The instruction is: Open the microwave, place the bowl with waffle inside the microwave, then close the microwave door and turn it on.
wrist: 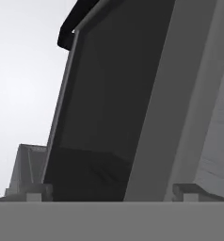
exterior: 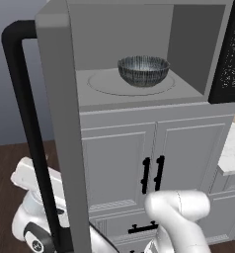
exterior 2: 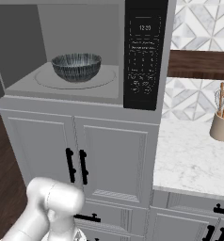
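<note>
With the bowl (exterior: 143, 70) already inside the microwave (exterior 2: 81, 87), the jaws stand apart just before the microwave door (wrist: 109, 103), which likely needs pushing shut next.

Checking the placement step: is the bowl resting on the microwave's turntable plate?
Touching. In the right base view the bowl sits directly on the turntable plate inside the microwave, no gap beneath it.

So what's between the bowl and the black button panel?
Nothing: in the right base view only the turntable plate's edge and bare grey microwave floor lie between the bowl and the button panel.
</note>
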Available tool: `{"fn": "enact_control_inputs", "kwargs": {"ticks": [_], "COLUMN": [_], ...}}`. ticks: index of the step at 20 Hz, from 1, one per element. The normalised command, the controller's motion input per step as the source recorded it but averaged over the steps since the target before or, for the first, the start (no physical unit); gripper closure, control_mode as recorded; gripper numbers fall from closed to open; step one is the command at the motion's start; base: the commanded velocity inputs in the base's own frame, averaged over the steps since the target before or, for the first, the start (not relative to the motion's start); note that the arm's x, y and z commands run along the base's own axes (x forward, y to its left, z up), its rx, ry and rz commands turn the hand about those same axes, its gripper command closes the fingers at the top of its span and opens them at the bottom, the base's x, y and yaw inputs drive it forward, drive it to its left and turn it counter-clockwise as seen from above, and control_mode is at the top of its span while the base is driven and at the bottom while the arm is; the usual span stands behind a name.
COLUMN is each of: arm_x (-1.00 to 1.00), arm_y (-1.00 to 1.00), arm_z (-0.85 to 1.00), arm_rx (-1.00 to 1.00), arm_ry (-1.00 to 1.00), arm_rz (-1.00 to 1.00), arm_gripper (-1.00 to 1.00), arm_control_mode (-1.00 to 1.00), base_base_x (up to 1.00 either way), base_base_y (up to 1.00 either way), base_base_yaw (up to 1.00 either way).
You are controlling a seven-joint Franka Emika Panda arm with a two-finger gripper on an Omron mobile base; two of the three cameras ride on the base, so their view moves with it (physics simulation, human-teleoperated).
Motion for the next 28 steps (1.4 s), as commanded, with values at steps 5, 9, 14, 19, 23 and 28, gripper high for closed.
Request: {"fn": "enact_control_inputs", "kwargs": {"ticks": [5, 9, 14, 19, 23, 28], "arm_x": [0.0, 0.0, 0.0, 0.0, 0.0, 0.02], "arm_y": [-0.14, -0.22, -0.3, -0.41, -0.41, -0.44], "arm_z": [0.12, 0.04, 0.14, 0.33, 0.31, 0.36], "arm_rx": [0.25, 0.25, 0.24, 0.26, 0.24, 0.2], "arm_ry": [-0.16, -0.19, -0.2, -0.16, -0.11, -0.02], "arm_rz": [0.04, 0.05, 0.05, 0.06, 0.07, 0.12], "arm_gripper": [-1.0, -1.0, -1.0, -1.0, -1.0, -1.0], "arm_control_mode": [-1.0, -1.0, -1.0, -1.0, -1.0, -1.0], "base_base_x": [0.0, 0.0, 0.0, 0.0, 0.0, 0.0], "base_base_y": [0.0, 0.0, 0.0, 0.0, 0.0, 0.0], "base_base_yaw": [0.0, 0.0, 0.0, 0.0, 0.0, 0.0]}}
